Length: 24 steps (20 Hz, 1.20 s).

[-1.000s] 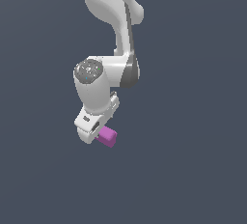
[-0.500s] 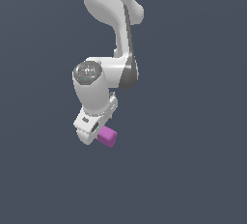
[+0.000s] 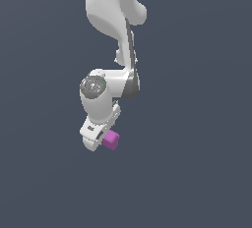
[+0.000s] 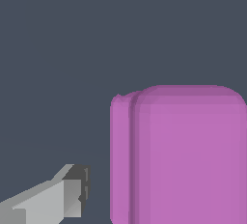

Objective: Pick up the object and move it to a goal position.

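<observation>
The magenta-purple block (image 3: 111,140) sits at the lower end of my white gripper (image 3: 102,136) in the exterior view, on the exterior view's right of the hand. In the wrist view the block (image 4: 183,155) is very close and fills a large part of the picture. One grey finger (image 4: 67,191) shows beside it, with a strip of background between finger and block. The other finger is hidden. The jaws look open around the block, and the visible finger does not touch it.
A plain dark grey-blue background surrounds the arm (image 3: 110,20) in both views. No other object, edge or goal marker shows.
</observation>
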Tool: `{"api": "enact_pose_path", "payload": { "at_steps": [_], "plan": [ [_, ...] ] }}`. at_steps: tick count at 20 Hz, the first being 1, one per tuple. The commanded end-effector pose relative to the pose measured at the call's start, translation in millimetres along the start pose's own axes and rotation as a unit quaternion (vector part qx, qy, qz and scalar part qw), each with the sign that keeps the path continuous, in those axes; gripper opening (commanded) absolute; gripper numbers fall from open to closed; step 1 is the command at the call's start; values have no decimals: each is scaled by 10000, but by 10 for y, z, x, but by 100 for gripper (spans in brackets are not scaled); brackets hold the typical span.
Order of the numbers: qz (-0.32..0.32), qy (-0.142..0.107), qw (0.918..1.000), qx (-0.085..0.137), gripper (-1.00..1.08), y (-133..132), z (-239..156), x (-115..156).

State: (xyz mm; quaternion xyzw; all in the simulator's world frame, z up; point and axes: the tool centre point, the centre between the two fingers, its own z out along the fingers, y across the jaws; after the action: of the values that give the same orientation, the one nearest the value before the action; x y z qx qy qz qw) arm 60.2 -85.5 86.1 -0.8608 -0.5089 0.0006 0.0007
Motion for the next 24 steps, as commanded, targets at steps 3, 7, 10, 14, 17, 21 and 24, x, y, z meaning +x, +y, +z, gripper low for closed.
{"api": "enact_pose_path", "payload": {
  "at_steps": [3, 7, 10, 14, 17, 21, 24],
  "plan": [
    [-2, 3, 10000, -8, 100, 16, 37, 6],
    [0, 2, 10000, -9, -100, 18, 34, 4],
    [0, 2, 10000, -9, -100, 18, 34, 4],
    [0, 2, 10000, -9, -100, 18, 34, 4],
    [1, 3, 10000, -14, -100, 16, 20, 5],
    [1, 3, 10000, -14, -100, -28, -44, 22],
    [1, 1, 10000, -15, -100, -92, -136, 46]
  ]
}}
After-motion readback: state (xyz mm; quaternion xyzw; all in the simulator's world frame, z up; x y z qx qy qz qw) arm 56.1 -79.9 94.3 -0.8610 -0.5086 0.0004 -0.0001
